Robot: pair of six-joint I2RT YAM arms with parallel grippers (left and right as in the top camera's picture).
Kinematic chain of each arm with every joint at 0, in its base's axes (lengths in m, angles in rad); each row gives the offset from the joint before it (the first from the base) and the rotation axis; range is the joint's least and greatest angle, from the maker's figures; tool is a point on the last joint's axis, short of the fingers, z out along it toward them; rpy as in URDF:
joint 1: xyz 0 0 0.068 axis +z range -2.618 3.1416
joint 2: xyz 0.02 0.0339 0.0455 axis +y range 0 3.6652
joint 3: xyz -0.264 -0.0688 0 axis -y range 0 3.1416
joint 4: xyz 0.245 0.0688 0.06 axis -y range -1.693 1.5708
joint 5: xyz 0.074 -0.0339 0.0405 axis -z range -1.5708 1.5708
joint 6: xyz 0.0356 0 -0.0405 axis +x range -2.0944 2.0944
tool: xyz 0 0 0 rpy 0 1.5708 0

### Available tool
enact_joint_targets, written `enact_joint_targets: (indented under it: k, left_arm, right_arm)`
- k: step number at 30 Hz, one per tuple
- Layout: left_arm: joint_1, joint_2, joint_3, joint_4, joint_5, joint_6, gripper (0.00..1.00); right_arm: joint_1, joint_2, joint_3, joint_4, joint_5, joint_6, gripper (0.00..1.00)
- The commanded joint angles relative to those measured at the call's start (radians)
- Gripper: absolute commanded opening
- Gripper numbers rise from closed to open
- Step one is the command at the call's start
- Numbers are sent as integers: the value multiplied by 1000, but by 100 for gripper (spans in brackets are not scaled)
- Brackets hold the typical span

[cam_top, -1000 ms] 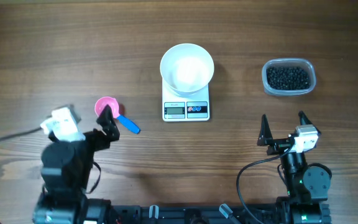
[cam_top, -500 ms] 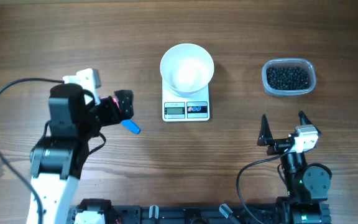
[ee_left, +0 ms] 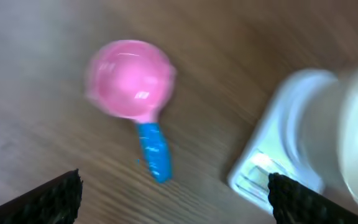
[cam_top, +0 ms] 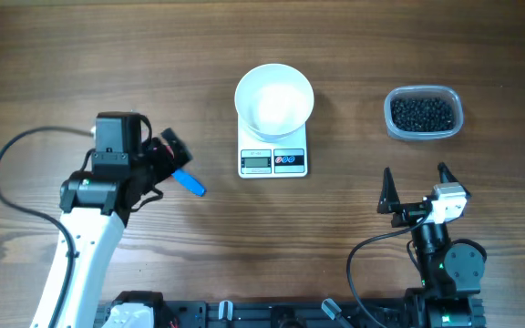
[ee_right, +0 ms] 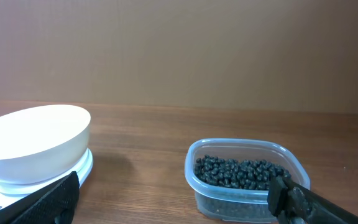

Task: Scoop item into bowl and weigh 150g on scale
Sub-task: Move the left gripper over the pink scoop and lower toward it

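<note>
- The item, a dark heap of small round black beads (cam_top: pixel 421 113), lies in a clear rounded-rectangular plastic tub (cam_top: pixel 390 114) at the right of the wooden tabletop (cam_top: pixel 108 55), well apart from everything else.
- The beads look hard, smooth and loose. I judge they would roll and scatter if pinched, so they need carrying in a tool, kept level.
- That tool is a small plastic scoop with a pink round cup (ee_left: pixel 129 78) and a blue handle (ee_left: pixel 153 149), lying flat to the left of the scale.
- It looks light, stiff and slick. The best hold is probably across the narrow blue handle, towards its free end, with the cup left clear.
- The left hand (ee_left: pixel 174 183) hovers above the scoop with its fingers spread wide, gripping nothing.
- The right hand (cam_top: pixel 415 173) sits near the front edge, below the tub, also wide open and empty.
- The round plain white bowl (cam_top: pixel 274 98) stands empty on the small white rectangular kitchen scale (cam_top: pixel 273 161). It seems light and smooth, so a bump could shift it.
- The thin tub may slide when the scoop digs in, so steadying its wall could help.
</note>
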Motion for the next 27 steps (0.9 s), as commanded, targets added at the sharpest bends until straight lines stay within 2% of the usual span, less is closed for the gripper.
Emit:
enact_joint_targets:
  k: [1, 7, 10, 12, 21, 27]
  left_arm:
    - [34, 6, 12, -29, -190, -245, 100]
    - [48, 53, 11, -23, -214, -272, 100]
    - [48, 137, 11, 5, -213, -340, 100]
    - [48, 175, 11, 39, -212, -342, 100]
    - [48, 294, 9, 78, -212, -349, 81]
    - [48, 346, 0, 96, -213, -376, 81]
  right_arm:
    - [4, -7, -2, 2, -2, -17, 100]
    - [4, -7, -2, 2, -2, -17, 100]
    - [4, -7, -2, 2, -2, -17, 100]
    - [4, -7, -2, 2, -2, -17, 100]
    - [4, -7, -2, 2, -2, -17, 100]
    - [4, -7, -2, 2, -2, -17, 100]
